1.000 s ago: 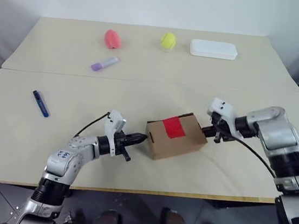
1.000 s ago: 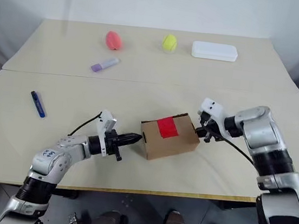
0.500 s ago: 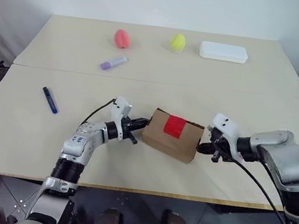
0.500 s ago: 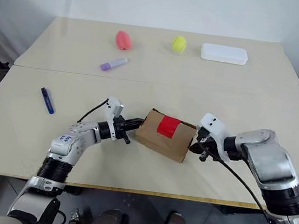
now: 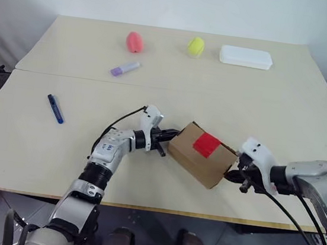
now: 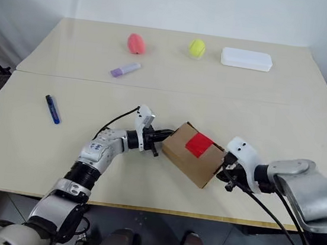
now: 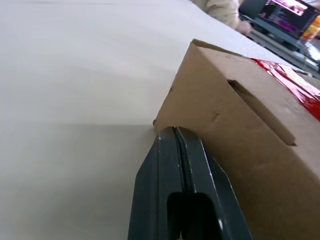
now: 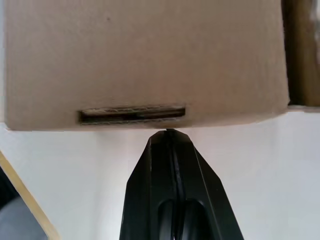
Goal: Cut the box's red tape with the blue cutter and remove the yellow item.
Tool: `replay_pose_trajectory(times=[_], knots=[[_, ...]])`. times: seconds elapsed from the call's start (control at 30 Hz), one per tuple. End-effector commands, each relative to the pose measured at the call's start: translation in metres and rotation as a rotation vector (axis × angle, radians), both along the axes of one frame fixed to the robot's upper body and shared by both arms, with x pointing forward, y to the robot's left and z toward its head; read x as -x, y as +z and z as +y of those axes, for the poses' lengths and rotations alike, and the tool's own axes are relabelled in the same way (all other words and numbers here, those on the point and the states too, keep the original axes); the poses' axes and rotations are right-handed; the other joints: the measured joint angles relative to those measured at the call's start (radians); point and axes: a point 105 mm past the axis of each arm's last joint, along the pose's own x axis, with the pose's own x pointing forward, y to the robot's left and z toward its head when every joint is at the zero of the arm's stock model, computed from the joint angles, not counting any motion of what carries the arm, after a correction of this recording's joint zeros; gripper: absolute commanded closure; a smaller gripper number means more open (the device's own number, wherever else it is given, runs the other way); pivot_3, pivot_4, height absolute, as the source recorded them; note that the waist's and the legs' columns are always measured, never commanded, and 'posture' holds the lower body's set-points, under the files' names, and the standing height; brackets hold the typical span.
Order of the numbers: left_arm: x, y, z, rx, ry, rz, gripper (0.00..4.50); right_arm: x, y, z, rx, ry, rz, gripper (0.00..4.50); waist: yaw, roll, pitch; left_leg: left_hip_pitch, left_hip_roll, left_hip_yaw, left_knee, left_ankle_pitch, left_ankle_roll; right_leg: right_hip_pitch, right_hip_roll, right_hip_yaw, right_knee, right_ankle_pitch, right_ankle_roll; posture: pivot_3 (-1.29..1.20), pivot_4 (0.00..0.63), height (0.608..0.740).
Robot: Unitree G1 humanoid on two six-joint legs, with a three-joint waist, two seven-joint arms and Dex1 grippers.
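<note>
The brown cardboard box (image 5: 202, 155) lies skewed near the table's front edge, with the red tape (image 5: 207, 143) across its top seam. My left gripper (image 5: 169, 138) is shut, its tips pressed against the box's left end (image 7: 220, 115). At the box's right end, my right gripper (image 5: 228, 176) is shut too, its tips touching the cardboard wall just under a slot (image 8: 132, 114). The blue cutter (image 5: 55, 108) lies apart on the table, far to the left. The yellow item is in plain view.
At the back of the table lie a pink egg-shaped object (image 5: 134, 42), a yellow-green ball (image 5: 195, 46) and a white case (image 5: 246, 57). A lilac marker (image 5: 124, 68) lies in front of the egg. The box sits close to the table's front edge (image 5: 200, 214).
The box has turned clockwise and slid right and toward the front edge. My left gripper followed its left end forward and right; my right gripper drew back toward me at its right end.
</note>
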Motion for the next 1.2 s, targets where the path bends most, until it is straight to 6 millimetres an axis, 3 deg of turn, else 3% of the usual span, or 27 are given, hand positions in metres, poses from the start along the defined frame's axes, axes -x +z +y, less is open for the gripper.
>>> replay_pose_trajectory(times=[0.03, 0.23, 0.4, 0.5, 0.57, 0.73, 0.9, 0.93, 1.1, 1.2], knots=[[-0.005, 0.007, 0.007, 0.001, 0.017, -0.045, 4.49, -0.001, 0.005, -0.015, 0.060, -0.068, -0.050, 4.50, -0.002, 0.000, 0.000, 0.000, 0.000, 0.000, 0.000, 0.000, 0.000, 0.000, 0.000, 0.000, 0.000, 0.000, 0.000, 0.00, 0.150, 0.740], [-0.010, 0.005, 0.029, -0.023, 0.065, -0.054, 4.49, 0.000, 0.001, -0.038, 0.102, -0.193, -0.082, 4.50, -0.001, 0.000, 0.000, 0.001, 0.000, 0.000, 0.000, 0.000, 0.000, 0.001, 0.000, 0.000, 0.000, 0.000, 0.000, 0.00, 0.150, 0.740], [-0.004, 0.002, 0.067, -0.068, 0.104, 0.025, 4.49, -0.029, 0.025, -0.094, 0.231, -0.435, -0.363, 4.50, -0.003, -0.001, 0.000, 0.001, 0.000, 0.000, 0.001, 0.000, 0.000, 0.001, 0.000, 0.000, 0.000, 0.000, 0.000, 0.00, 0.150, 0.740], [0.010, 0.004, 0.087, -0.122, 0.110, 0.037, 3.92, -0.046, 0.064, -0.080, 0.012, -0.412, -0.463, 3.93, -0.020, 0.000, 0.000, 0.002, 0.001, 0.002, 0.000, 0.000, 0.000, 0.000, 0.000, 0.001, 0.001, 0.000, 0.000, 0.00, 0.150, 0.740], [0.018, 0.008, 0.099, -0.151, 0.130, 0.014, 3.34, -0.058, 0.084, -0.074, -0.087, -0.375, -0.553, 3.29, -0.030, 0.000, 0.000, 0.003, 0.001, 0.002, -0.001, 0.000, 0.000, 0.000, 0.000, 0.001, 0.002, 0.000, 0.000, 0.00, 0.150, 0.740], [0.029, 0.022, 0.114, -0.141, 0.202, -0.014, 1.82, -0.076, 0.097, -0.057, -0.250, -0.249, -0.625, 1.53, -0.022, -0.003, 0.001, 0.001, 0.002, 0.001, -0.001, 0.000, 0.000, 0.000, 0.000, 0.000, 0.001, 0.000, 0.000, 0.00, 0.150, 0.740], [0.045, 0.031, 0.134, -0.119, 0.311, -0.015, 0.32, -0.097, 0.104, -0.047, -0.301, -0.146, -0.699, 0.00, -0.029, -0.003, 0.002, 0.001, 0.002, 0.001, 0.000, 0.000, 0.001, 0.000, 0.000, 0.000, 0.001, 0.001, 0.001, 0.00, 0.150, 0.740], [0.049, 0.031, 0.138, -0.121, 0.332, -0.017, 0.02, -0.100, 0.104, -0.046, -0.305, -0.132, -0.709, 0.00, -0.029, -0.003, 0.002, 0.001, 0.002, 0.002, -0.001, -0.001, 0.000, 0.000, 0.000, 0.000, 0.001, 0.001, 0.001, 0.00, 0.150, 0.740], [0.073, 0.052, 0.165, -0.028, 0.525, -0.094, 0.02, -0.114, 0.107, -0.032, -0.373, -0.070, -0.742, 0.00, -0.034, -0.004, 0.002, 0.002, 0.003, 0.002, -0.001, -0.001, 0.000, 0.000, 0.000, 0.000, 0.001, 0.001, 0.001, 0.00, 0.150, 0.740], [0.095, 0.057, 0.193, 0.010, 0.700, -0.122, 0.02, -0.123, 0.104, -0.020, -0.445, -0.054, -0.719, 0.00, -0.036, -0.003, 0.002, 0.002, 0.003, 0.002, -0.001, -0.001, 0.000, 0.000, 0.000, 0.000, 0.001, 0.001, 0.000, 0.00, 0.150, 0.740]])
